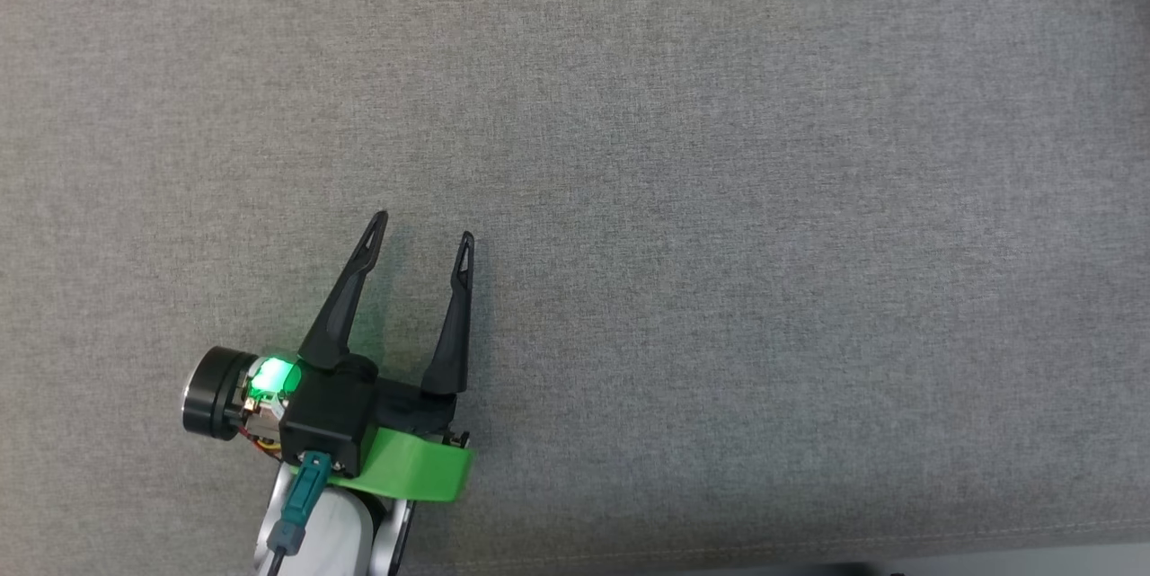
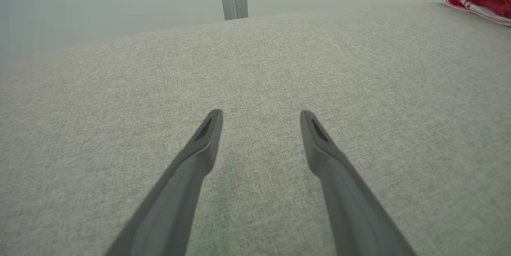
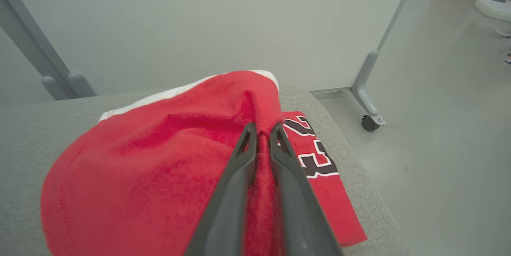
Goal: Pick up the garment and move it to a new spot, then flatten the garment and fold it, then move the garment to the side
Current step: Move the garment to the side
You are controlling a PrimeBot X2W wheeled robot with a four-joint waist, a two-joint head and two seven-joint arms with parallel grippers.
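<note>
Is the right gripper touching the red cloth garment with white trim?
Touching. In the right wrist view, the right gripper pinches a raised fold of the red cloth garment, with no gap showing.

garment is bright red, white band along its edge, black numerals outlined in white. fabric surface, a speckled grey weave. left gripper, black fingers, with a vivid green bracket and a green light glowing.

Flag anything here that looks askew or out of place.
The red garment is not flat: it humps into a ridge pinched by the right gripper, at the corner of the grey cushion, its numbered panel close to the edge.
</note>
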